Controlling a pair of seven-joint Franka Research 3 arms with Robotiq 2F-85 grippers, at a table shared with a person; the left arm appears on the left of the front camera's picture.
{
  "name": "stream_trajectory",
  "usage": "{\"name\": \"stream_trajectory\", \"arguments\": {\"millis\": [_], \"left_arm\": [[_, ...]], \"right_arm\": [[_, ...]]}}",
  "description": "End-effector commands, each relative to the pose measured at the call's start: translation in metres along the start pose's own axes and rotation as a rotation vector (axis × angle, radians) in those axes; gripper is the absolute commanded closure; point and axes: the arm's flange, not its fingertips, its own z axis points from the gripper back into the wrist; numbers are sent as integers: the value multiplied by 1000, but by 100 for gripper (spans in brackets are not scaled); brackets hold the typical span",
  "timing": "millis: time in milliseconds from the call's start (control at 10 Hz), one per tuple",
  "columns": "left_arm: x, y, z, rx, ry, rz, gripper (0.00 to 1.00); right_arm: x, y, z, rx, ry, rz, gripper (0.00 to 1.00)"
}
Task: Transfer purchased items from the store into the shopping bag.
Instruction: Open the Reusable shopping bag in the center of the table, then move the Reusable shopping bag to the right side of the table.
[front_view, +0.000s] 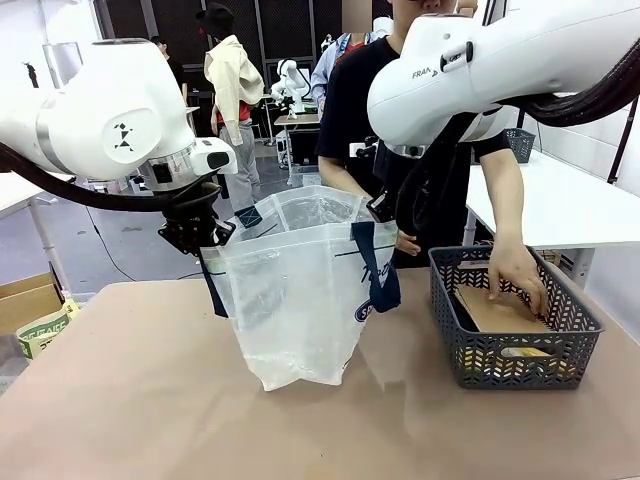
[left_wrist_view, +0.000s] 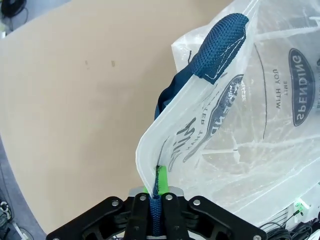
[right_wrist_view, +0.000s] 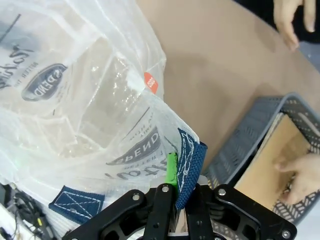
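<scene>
The left claw (left_wrist_view: 156, 186) is shut tight on a blue strap (left_wrist_view: 157, 207) of the bag (left_wrist_view: 250, 130). The strap is pinched between its green pads. The right claw (right_wrist_view: 178, 182) is shut on the other strap (right_wrist_view: 191, 160) in the same way.

The bag is held up between the two claws. Its top is pulled open and its bottom is rested on the worktop (front_view: 120, 400). A dark oval with white letters is seen on its side.

The grey basket (front_view: 455, 345) is set on the worktop just beside the bag, on the robot's right. A flat brown card (front_view: 495, 312) is laid in the basket. A person's hand (front_view: 518, 270) is pressed on the card. The person's other hand (front_view: 405, 242) is held near the top of the bag.
</scene>
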Motion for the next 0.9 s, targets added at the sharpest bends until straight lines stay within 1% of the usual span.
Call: {"name": "stream_trajectory", "arguments": {"millis": [0, 800], "left_arm": [[-1, 4, -1, 5, 3, 8, 100], [-1, 4, -1, 5, 3, 8, 100]], "right_arm": [[-1, 1, 1, 6, 22, -17, 100], [-1, 1, 1, 6, 22, -17, 100]]}}
